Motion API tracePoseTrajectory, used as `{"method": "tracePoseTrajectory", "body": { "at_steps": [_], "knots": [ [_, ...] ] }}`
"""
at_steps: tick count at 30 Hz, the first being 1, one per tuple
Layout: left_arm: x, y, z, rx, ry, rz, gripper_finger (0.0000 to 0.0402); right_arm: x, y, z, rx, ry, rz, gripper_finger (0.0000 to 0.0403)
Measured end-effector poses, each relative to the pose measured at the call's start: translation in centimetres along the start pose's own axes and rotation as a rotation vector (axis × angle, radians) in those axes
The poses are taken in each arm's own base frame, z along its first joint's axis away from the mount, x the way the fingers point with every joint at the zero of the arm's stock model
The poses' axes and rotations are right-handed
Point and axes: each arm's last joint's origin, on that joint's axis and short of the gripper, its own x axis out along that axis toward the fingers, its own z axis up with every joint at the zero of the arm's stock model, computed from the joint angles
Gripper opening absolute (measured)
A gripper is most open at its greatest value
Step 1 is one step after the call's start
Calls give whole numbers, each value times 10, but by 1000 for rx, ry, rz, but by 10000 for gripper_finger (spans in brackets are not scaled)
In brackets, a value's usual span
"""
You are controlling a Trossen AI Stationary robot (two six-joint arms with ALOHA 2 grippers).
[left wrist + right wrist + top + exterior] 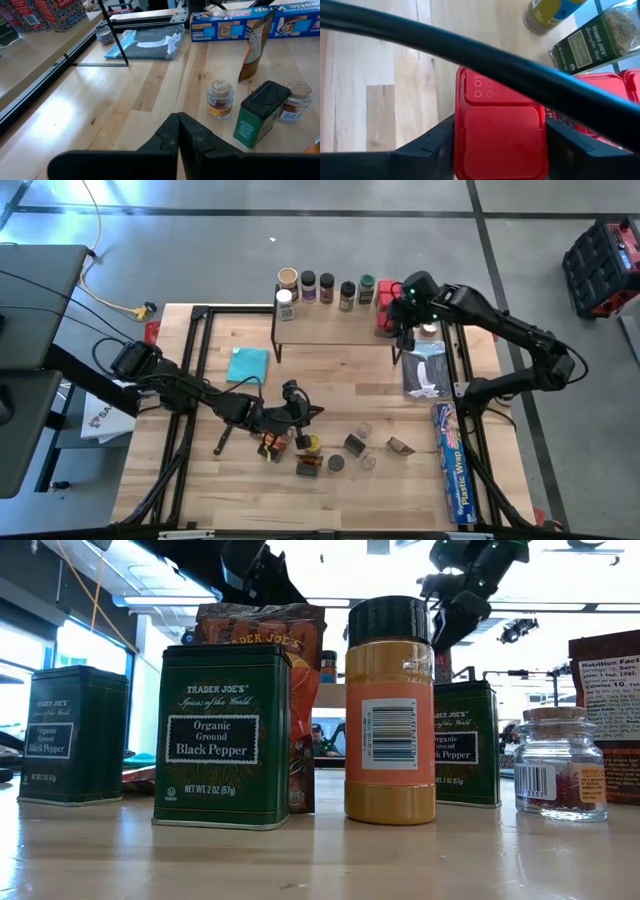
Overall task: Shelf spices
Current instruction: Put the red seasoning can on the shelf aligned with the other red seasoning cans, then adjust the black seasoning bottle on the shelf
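At upper right of the high view, the right gripper (402,320) opens around a red box (500,135) at the shelf's (330,330) right end. The left gripper (178,131), clenched empty, hovers at lower centre.

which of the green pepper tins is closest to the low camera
The tin left of the orange jar with the black lid. It looms largest, its base lowest in view; the other two tins sit farther back.
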Motion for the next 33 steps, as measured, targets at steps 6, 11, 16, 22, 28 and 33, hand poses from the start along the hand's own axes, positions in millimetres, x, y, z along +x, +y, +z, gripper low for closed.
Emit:
{"method": "tracePoseTrajectory", "body": {
  "at_steps": [6, 11, 16, 22, 28, 33],
  "knots": [
    [0, 0, 1, -7, -9, -1, 0, 0, 1, -2, -25, 24, -3, 259],
    [0, 0, 2, -12, -16, -2, 0, -2, 0, 0, -27, 23, -16, 269],
    [0, 0, 2, -12, -16, -2, 0, -14, -3, 7, -37, 40, -66, 269],
    [0, 0, 2, -12, -16, -2, 0, -18, 0, 11, -79, 80, -122, 270],
    [0, 0, 2, -12, -16, -3, 0, -19, 14, 18, -108, 125, -182, 270],
    [0, 0, 2, -12, -16, -3, 0, -24, 32, 26, -150, 114, -218, 270]
  ]
}}
